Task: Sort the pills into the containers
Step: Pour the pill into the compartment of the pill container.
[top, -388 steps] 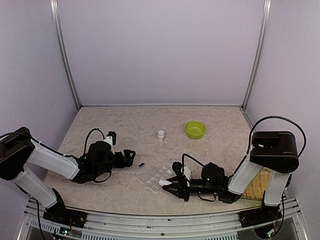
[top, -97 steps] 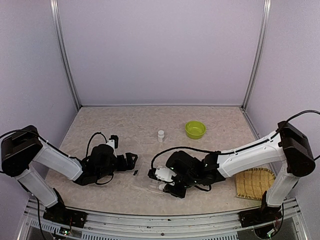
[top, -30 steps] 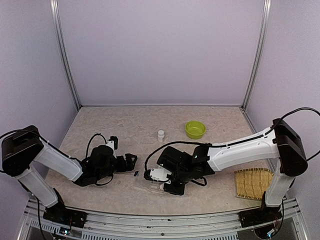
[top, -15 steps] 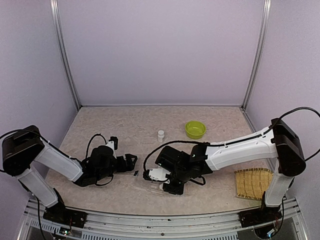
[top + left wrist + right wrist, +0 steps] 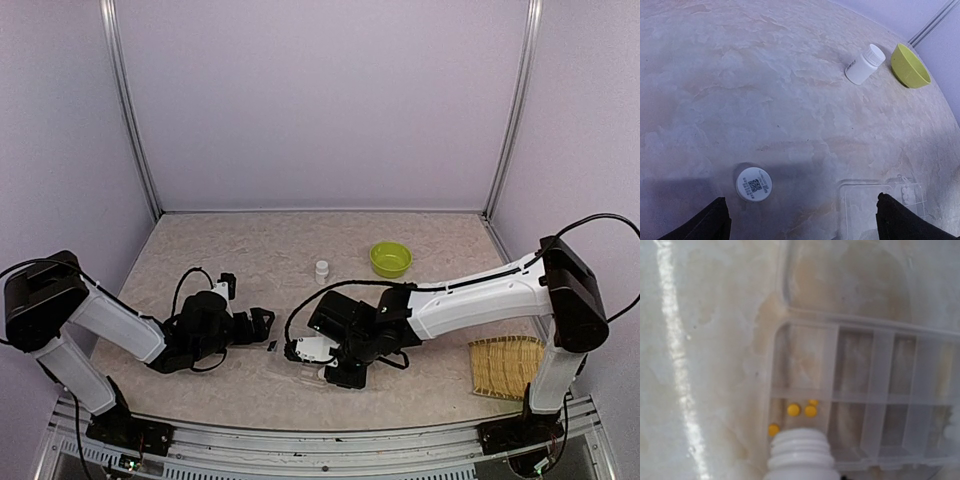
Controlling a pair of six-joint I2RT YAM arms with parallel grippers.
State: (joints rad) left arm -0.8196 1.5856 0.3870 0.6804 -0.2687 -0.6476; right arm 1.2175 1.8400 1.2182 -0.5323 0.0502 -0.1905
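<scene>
**Desk:** How do you pour well here?

**Arm:** My right gripper [image 5: 310, 350] clamps the small white plastic bottle [image 5: 799, 455], its open mouth tipped just above the flat clear plastic pill box [image 5: 832, 360]. I'd keep the tilt shallow and stay over one cell. My left gripper [image 5: 262, 322] rests beside the box, jaws wide and empty.

**Desk:** And the box?

**Arm:** Four tiny yellow-orange pills [image 5: 794, 410] lie in the end compartment under the mouth. A cell at the far end holds white pills, and no dark pills show.

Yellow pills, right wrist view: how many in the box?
4 pills, all in the pill box's corner compartment: three clustered together, one by the outer wall. The bottle mouth in front may hide more.
</scene>
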